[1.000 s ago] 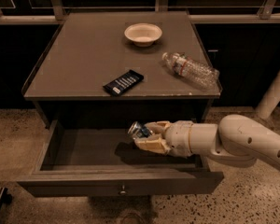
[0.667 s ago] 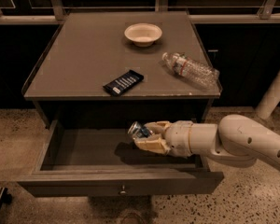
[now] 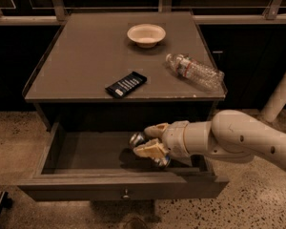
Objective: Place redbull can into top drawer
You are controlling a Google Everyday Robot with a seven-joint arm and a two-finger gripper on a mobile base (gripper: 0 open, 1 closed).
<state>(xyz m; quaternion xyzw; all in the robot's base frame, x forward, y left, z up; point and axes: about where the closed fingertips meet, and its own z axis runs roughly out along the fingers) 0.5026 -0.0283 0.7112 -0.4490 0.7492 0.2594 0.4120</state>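
The top drawer (image 3: 71, 191) of the cabinet is pulled open, with a small round knob at the middle of its front panel. My gripper (image 3: 150, 139) reaches in from the right and sits inside the drawer, right of centre, just above its floor. Its tan fingers (image 3: 150, 150) are opening around the redbull can (image 3: 137, 138). The can lies tilted between them, with one shiny end pointing left and the other end low at the right.
On the cabinet top (image 3: 81, 56) lie a white bowl (image 3: 146, 34) at the back, a clear plastic water bottle (image 3: 194, 71) on its side at the right, and a flat dark-blue snack packet (image 3: 126, 84) near the front edge. A white post (image 3: 281, 92) stands at the right.
The gripper has opened around the can. Nothing else has moved.
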